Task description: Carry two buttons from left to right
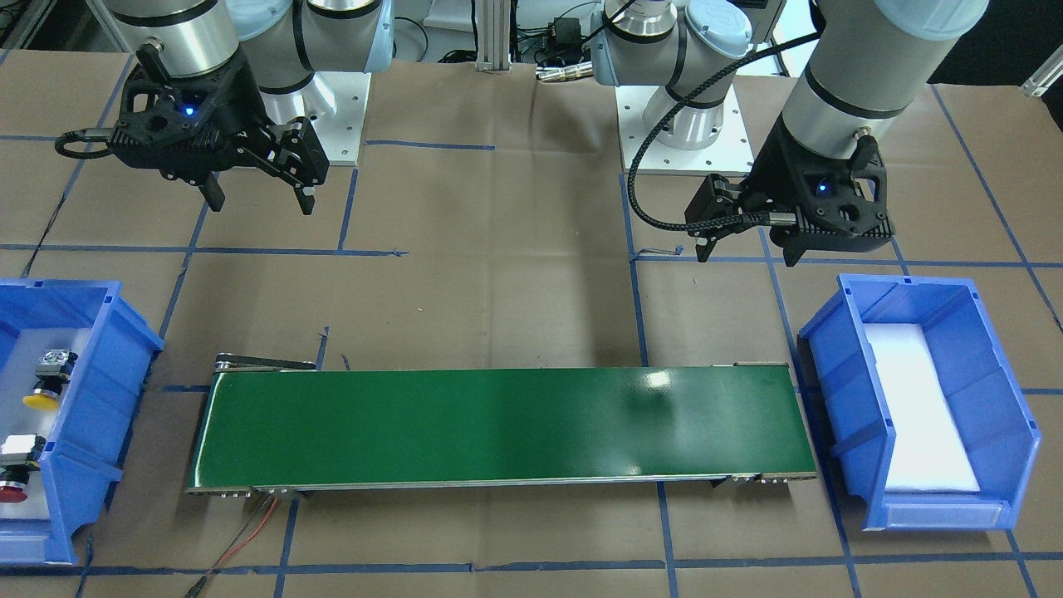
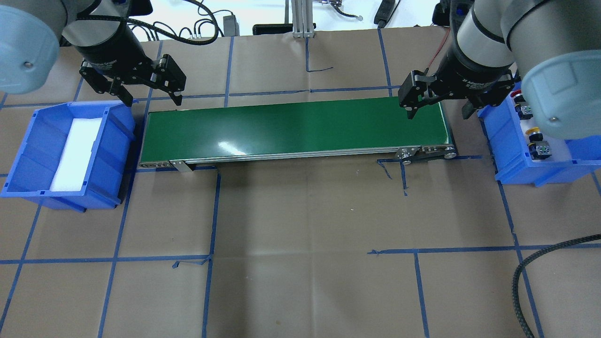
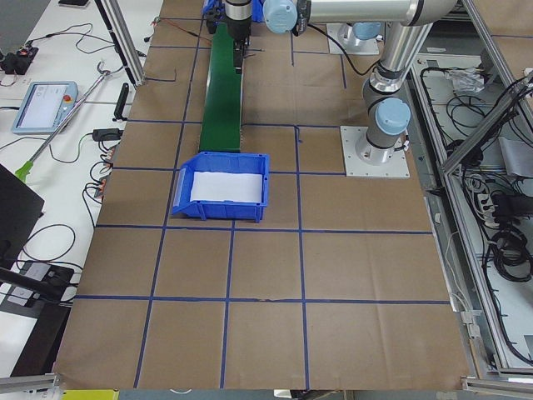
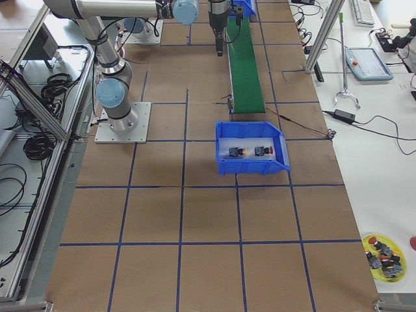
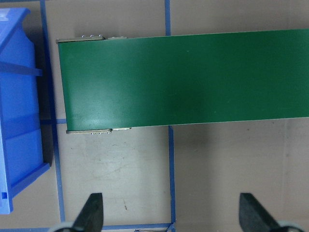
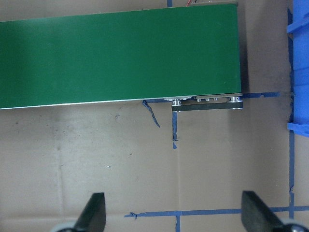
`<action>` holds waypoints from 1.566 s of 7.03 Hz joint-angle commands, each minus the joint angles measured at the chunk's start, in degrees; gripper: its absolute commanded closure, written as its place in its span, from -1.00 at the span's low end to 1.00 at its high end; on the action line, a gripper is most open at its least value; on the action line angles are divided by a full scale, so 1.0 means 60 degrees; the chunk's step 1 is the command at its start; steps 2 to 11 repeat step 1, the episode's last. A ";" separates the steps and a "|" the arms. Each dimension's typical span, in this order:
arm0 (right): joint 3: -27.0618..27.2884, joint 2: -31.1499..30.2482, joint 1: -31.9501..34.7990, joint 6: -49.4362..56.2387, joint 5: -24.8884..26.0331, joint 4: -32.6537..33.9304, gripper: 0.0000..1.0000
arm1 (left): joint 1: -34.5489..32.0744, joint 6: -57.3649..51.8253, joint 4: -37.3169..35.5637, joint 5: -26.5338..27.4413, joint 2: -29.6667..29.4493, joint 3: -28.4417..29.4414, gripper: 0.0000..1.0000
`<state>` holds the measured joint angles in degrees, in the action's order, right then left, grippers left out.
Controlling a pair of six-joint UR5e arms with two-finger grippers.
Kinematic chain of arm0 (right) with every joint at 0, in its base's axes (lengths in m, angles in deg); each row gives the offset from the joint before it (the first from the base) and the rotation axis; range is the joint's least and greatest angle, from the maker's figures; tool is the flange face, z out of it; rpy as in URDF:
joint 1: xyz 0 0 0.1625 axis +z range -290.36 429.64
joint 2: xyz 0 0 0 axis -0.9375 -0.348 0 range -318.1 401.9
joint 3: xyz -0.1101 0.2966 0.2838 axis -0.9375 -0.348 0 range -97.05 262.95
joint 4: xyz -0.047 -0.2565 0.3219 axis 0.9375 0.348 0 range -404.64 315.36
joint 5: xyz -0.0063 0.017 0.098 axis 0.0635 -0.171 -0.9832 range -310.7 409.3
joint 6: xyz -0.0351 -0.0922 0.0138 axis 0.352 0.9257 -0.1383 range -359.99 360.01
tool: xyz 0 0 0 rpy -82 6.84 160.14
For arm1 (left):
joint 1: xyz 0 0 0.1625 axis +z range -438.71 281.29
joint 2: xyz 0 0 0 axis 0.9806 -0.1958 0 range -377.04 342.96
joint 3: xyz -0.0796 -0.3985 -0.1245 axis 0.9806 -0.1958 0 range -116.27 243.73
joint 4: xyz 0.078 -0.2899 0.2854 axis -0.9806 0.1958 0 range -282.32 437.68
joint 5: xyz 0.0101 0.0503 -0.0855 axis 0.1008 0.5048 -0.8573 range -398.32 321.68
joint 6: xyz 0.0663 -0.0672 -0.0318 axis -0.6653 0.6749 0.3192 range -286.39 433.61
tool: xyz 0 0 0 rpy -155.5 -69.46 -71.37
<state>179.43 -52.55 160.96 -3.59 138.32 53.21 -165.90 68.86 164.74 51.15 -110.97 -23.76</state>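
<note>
brown table (image 1: 498,274) – right bin (image 1: 124,357) holds yellow button (image 1: 48,382), red button (image 1: 18,465); left gripper (image 1: 747,253), right gripper (image 1: 262,203) spread apart.

The blue plastic bin (image 1: 116,374) holding the red-capped push-button (image 1: 12,492) runs past the front view's edge (overhead, the grey right arm (image 2: 554,94) seemingly hides half).

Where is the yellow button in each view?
Front-facing: yellow button in the blue bin, left edge.
Overhead: yellow button, right edge, same bin.
Exterior right: yellow button, left of two in the bin.
Exterior left: not visible.
Left wrist: absent.
Right wrist: absent.
Shared landmark: green conveyor belt, seen in all views.
</note>
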 commanded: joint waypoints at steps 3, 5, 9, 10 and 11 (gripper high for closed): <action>-0.0025 0.0025 0.0000 0.0000 -0.0012 0.0083 -1.00 | -0.0013 0.0000 -0.0008 0.0000 -0.0004 0.0006 -0.99; -0.0025 0.0025 0.0000 0.0000 -0.0012 0.0083 -1.00 | -0.0013 0.0000 -0.0008 0.0000 -0.0004 0.0006 -0.99; -0.0025 0.0025 0.0000 0.0000 -0.0012 0.0083 -1.00 | -0.0013 0.0000 -0.0008 0.0000 -0.0004 0.0006 -0.99; -0.0025 0.0025 0.0000 0.0000 -0.0012 0.0083 -1.00 | -0.0013 0.0000 -0.0008 0.0000 -0.0004 0.0006 -0.99; -0.0025 0.0025 0.0000 0.0000 -0.0012 0.0083 -1.00 | -0.0013 0.0000 -0.0008 0.0000 -0.0004 0.0006 -0.99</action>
